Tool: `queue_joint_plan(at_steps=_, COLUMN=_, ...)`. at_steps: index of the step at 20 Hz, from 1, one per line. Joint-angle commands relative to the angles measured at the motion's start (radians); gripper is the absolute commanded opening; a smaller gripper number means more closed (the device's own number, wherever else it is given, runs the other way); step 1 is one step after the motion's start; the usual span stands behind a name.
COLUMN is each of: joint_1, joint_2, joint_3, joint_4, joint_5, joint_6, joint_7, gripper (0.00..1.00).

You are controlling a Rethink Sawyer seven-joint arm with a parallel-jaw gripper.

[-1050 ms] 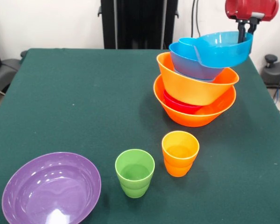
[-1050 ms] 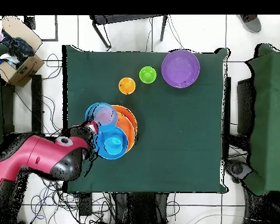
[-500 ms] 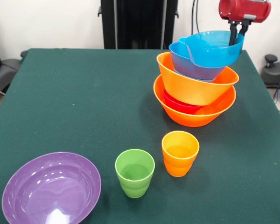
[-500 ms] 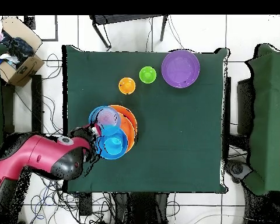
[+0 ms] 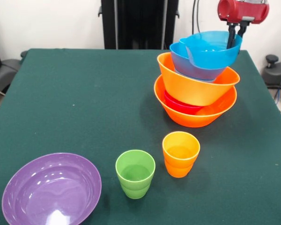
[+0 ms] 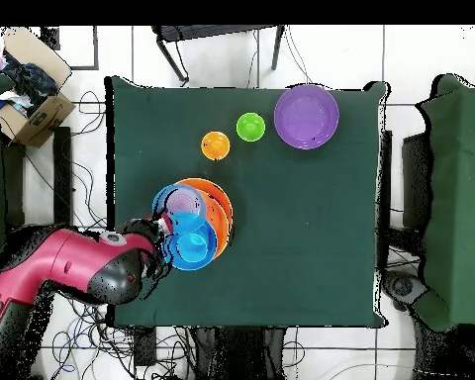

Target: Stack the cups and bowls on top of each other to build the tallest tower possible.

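The red-bodied tool (image 5: pixel 234 33) hangs at the far rim of the bright blue glossy plastic bowl (image 5: pixel 210 48) that tops the leaning tower (image 5: pixel 196 79). Its dark fingers (image 5: pixel 231 37) straddle that rim, pinching it. Against a second ago, this top bowl has swung in over the pile: then it jutted out toward the bench edge, tilted, and now it sits more squarely above the darker blue bowl (image 5: pixel 189 63) beneath it. The tool's red body has shifted the same way and slightly down.

Below those come a large orange glossy bowl (image 5: pixel 192 86), tilted, then a small red bowl (image 5: pixel 180 105) just peeping out, then the large orange base bowl (image 5: pixel 196 115) resting on the green-clothed bench (image 5: pixel 75 93); none of these has moved.

In the overhead view the red arm (image 6: pixel 63 272) reaches the pile from the bench corner.

Apart from the tower, unchanged, stand an orange plastic tumbler (image 5: pixel 180 153) and a green plastic tumbler (image 5: pixel 135 173) near each other, upright and open, and a wide purple plastic bowl (image 5: pixel 51 190) at the near corner.
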Motion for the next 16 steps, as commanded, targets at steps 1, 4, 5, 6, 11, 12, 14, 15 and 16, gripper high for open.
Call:
queue_joint_plan(at_steps=1, joint_1=-0.007, joint_2=0.062, joint_3=0.141, joint_4=-0.052, joint_5=0.014, joint_6=-0.014, joint_7=0.355, gripper=0.00)
queue_joint_plan(at_steps=4, joint_1=-0.009, joint_2=0.066, joint_3=0.139, joint_4=-0.056, joint_5=0.023, joint_6=0.005, joint_7=0.340, gripper=0.00)
queue_joint_plan(at_steps=5, joint_1=-0.009, joint_2=0.067, joint_3=0.138, joint_4=-0.056, joint_5=0.026, joint_6=0.013, joint_7=0.333, gripper=0.00)
queue_joint_plan(at_steps=6, joint_1=-0.010, joint_2=0.067, joint_3=0.138, joint_4=-0.054, joint_5=0.031, joint_6=0.025, joint_7=0.316, gripper=0.00)
queue_joint_plan(at_steps=11, joint_1=-0.011, joint_2=0.053, joint_3=0.153, joint_4=-0.034, joint_5=0.054, joint_6=0.069, joint_7=0.172, gripper=0.00)
queue_joint_plan(at_steps=12, joint_1=-0.010, joint_2=0.049, joint_3=0.156, joint_4=-0.028, joint_5=0.059, joint_6=0.076, joint_7=0.150, gripper=0.00)
queue_joint_plan(at_steps=14, joint_1=-0.009, joint_2=0.044, joint_3=0.161, joint_4=-0.018, joint_5=0.062, joint_6=0.081, joint_7=0.114, gripper=0.00)
queue_joint_plan(at_steps=15, joint_1=-0.009, joint_2=0.037, joint_3=0.166, joint_4=-0.013, joint_5=0.068, joint_6=0.086, joint_7=0.088, gripper=0.00)
queue_joint_plan(at_steps=16, joint_1=-0.010, joint_2=0.030, joint_3=0.171, joint_4=-0.010, joint_5=0.073, joint_6=0.089, joint_7=0.071, gripper=0.00)
